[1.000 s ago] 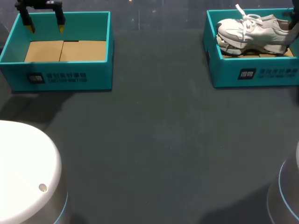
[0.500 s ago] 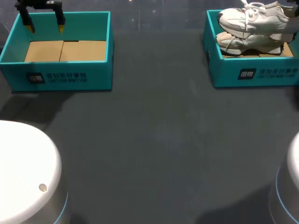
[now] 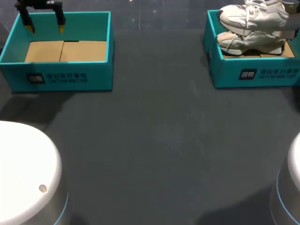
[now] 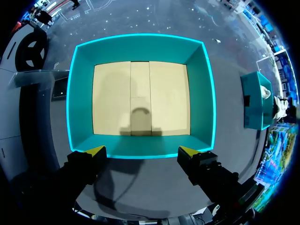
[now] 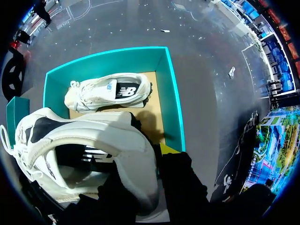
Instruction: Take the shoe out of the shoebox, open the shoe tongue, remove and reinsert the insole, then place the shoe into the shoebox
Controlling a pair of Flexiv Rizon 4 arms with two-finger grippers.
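Two shoeboxes (image 3: 65,77), two shoes (image 3: 251,43) (pincer (image 5: 145,157) grips one shoe (image 3: 253,14)).

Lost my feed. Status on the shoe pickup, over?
Left end effector open, over left shoebox. Right end effector shut on shoe, held above right shoebox. Second shoe lies in the box under it.

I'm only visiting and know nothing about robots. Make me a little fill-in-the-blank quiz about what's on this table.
1. The white lace-up sneaker gripped by the right gripper hangs ___ the teal cardboard box on the right.
2. A second white sneaker lies ___ that box.
3. The left gripper, over the teal cardboard box on the left, has its fingers ___.
Missing words: above; inside; open.
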